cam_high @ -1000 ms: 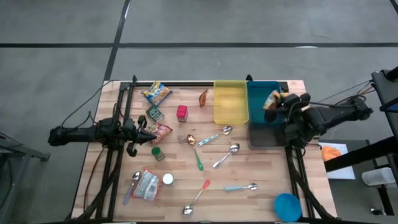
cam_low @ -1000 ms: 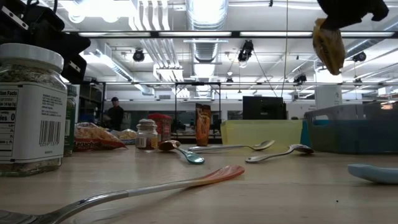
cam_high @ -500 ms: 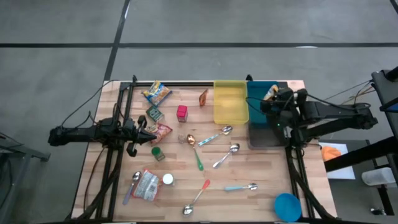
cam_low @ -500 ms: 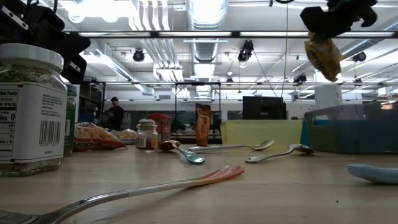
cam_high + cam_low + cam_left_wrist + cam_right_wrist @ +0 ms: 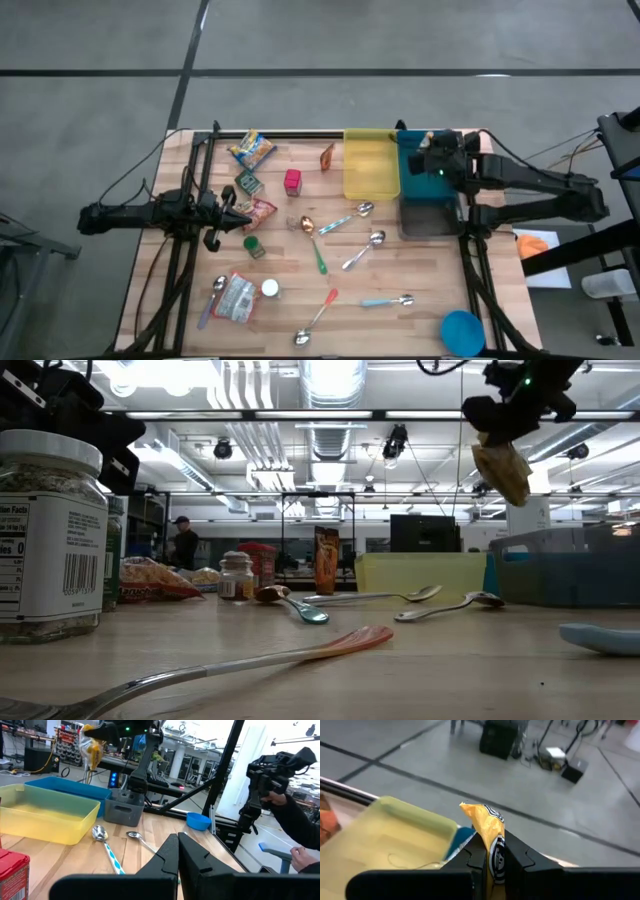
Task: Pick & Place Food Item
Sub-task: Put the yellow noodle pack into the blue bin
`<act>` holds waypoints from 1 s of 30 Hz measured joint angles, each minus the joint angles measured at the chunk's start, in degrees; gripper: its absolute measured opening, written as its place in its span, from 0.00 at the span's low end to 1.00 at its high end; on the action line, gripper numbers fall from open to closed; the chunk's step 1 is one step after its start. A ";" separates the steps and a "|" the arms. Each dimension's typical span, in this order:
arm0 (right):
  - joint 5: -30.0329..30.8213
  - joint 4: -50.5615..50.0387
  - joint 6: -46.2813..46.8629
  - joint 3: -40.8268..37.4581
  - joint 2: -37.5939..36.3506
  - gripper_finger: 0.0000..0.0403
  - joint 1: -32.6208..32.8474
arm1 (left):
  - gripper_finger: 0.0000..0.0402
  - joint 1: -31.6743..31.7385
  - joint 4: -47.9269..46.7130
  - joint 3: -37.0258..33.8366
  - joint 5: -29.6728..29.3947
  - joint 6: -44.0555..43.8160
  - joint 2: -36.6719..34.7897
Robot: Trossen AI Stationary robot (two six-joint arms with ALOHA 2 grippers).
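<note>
My right gripper (image 5: 505, 428) is shut on a yellow snack packet (image 5: 502, 468) and holds it high in the air. In the high view this gripper (image 5: 432, 152) stands over the far end of the blue bin (image 5: 412, 178), beside the yellow bin (image 5: 371, 165). The right wrist view shows the packet (image 5: 487, 825) between the fingers, with the yellow bin (image 5: 395, 837) below. My left gripper (image 5: 178, 851) is shut with nothing in it. It waits level at the table's left side (image 5: 243, 216). My right gripper pinches the snack packet between its two fingers, flat sides against the pads (image 5: 496, 854). One crumpled end (image 5: 475, 811) sticks out past the fingertips. The packet hangs tilted below the gripper, lifted clear above the bins.
A grey bin (image 5: 430, 218) stands just near of the blue one. Several spoons (image 5: 350, 215) lie across the table's middle. Spice jars, a red box (image 5: 292, 181) and other packets (image 5: 250, 150) lie at the left and far side. A blue bowl (image 5: 462, 330) sits at the near right corner.
My right gripper has carried the packet toward the table's far edge and leftward, from over the grey and blue bins to the blue bin's far end by the yellow bin. Its wrist has turned on the way. The packet has stayed hanging, clear of everything.
</note>
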 joint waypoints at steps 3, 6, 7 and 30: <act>-4.03 1.54 -2.89 -0.80 0.71 0.06 -4.83 | 0.00 0.00 0.01 -0.01 0.00 -0.01 -0.01; -9.46 4.86 -6.58 -2.12 1.63 0.06 -9.98 | 0.00 0.00 0.01 -0.01 0.00 0.00 0.00; -11.00 5.52 -7.25 -2.60 2.14 0.06 -11.69 | 0.00 0.00 0.01 0.00 0.00 0.00 -0.01; -27.79 10.64 -14.19 0.55 22.25 0.06 -32.13 | 0.00 -0.01 0.02 -0.02 -0.01 -0.01 -0.01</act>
